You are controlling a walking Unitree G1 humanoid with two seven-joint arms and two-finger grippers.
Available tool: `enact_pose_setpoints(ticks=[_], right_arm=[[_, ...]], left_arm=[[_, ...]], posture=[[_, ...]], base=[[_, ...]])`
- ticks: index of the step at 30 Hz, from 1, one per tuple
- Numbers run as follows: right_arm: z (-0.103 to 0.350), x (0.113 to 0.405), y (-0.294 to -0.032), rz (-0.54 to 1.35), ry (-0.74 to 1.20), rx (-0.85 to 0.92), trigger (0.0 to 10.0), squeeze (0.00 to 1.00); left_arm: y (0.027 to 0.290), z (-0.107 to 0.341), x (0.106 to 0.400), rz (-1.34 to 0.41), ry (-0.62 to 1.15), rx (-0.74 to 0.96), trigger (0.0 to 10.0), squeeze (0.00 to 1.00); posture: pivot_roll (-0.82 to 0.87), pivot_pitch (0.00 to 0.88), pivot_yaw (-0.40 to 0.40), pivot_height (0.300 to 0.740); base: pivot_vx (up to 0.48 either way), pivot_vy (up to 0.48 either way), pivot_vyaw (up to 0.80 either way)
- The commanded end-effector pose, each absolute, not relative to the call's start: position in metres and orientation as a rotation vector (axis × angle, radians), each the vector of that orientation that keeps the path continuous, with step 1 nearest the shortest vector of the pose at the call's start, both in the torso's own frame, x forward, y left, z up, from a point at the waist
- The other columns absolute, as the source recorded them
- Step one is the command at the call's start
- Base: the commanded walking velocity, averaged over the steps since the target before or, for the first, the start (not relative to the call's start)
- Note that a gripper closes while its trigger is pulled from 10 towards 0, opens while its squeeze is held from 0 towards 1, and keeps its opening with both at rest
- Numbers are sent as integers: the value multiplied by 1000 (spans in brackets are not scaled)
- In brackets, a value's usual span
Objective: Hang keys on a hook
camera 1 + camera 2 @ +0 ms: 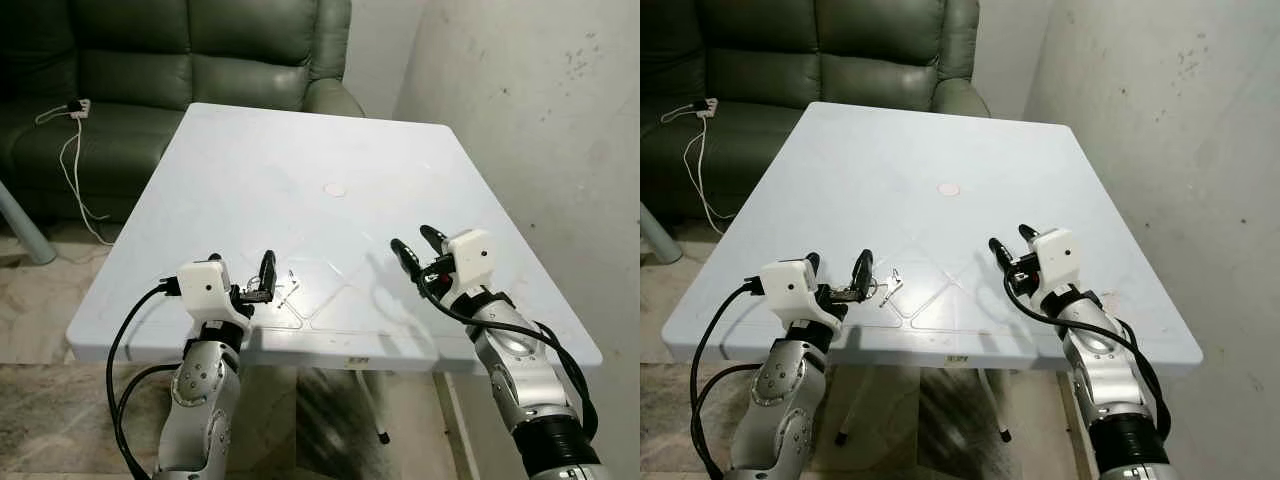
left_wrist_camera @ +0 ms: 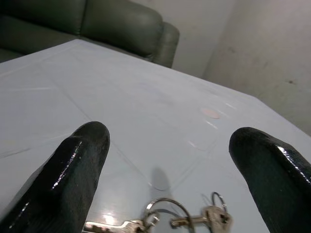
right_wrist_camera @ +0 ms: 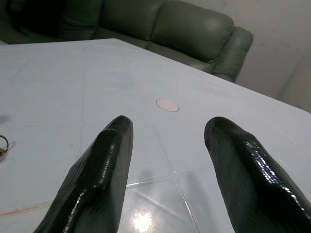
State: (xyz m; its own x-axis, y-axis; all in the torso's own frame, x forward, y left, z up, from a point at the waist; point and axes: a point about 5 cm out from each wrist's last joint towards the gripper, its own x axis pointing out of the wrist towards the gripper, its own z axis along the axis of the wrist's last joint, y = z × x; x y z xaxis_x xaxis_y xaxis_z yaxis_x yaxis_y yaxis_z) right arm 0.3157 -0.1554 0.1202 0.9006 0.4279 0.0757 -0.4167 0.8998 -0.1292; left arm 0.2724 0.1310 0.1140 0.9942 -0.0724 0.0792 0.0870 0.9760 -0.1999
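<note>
Keys (image 1: 887,285) lie flat on the white table (image 1: 300,180) near its front edge, below the spread fingers of the left gripper (image 1: 838,277), untouched. The right gripper (image 1: 417,248), fingers likewise parted and holding nothing, hovers well apart over the table. A green sofa (image 1: 150,60) stands behind; a white wall (image 1: 530,120) flanks the right.

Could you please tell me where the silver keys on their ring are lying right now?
The silver keys on their ring lie on the white plastic table near its front edge, on the robot's left, below the open left gripper's black fingers.
</note>
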Motion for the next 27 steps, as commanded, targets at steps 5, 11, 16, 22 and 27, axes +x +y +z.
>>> enact_pose_setpoints(ticks=[5, 11, 16, 22, 27], right_arm=[[121, 317, -159, 436, -103, -125, 10000, 0], [121, 315, -159, 436, -102, -125, 10000, 0], [120, 315, -158, 437, -101, -122, 10000, 0], [120, 314, -157, 440, -102, -121, 10000, 0], [120, 314, -158, 441, -101, -121, 10000, 0]], left_arm=[[130, 120, 276, -60, -74, -264, 10000, 0], [133, 121, 278, -51, -75, -285, 10000, 0], [135, 121, 278, -46, -73, -295, 10000, 0], [137, 122, 279, -40, -77, -298, 10000, 0], [137, 122, 280, -38, -77, -301, 10000, 0]], posture=[[84, 33, -145, 740], [81, 34, -145, 740], [82, 33, -146, 740], [82, 32, -148, 740], [81, 35, -149, 740]], base=[[0, 0, 0], [0, 336, 0], [0, 393, 0], [0, 404, 0], [0, 406, 0]])
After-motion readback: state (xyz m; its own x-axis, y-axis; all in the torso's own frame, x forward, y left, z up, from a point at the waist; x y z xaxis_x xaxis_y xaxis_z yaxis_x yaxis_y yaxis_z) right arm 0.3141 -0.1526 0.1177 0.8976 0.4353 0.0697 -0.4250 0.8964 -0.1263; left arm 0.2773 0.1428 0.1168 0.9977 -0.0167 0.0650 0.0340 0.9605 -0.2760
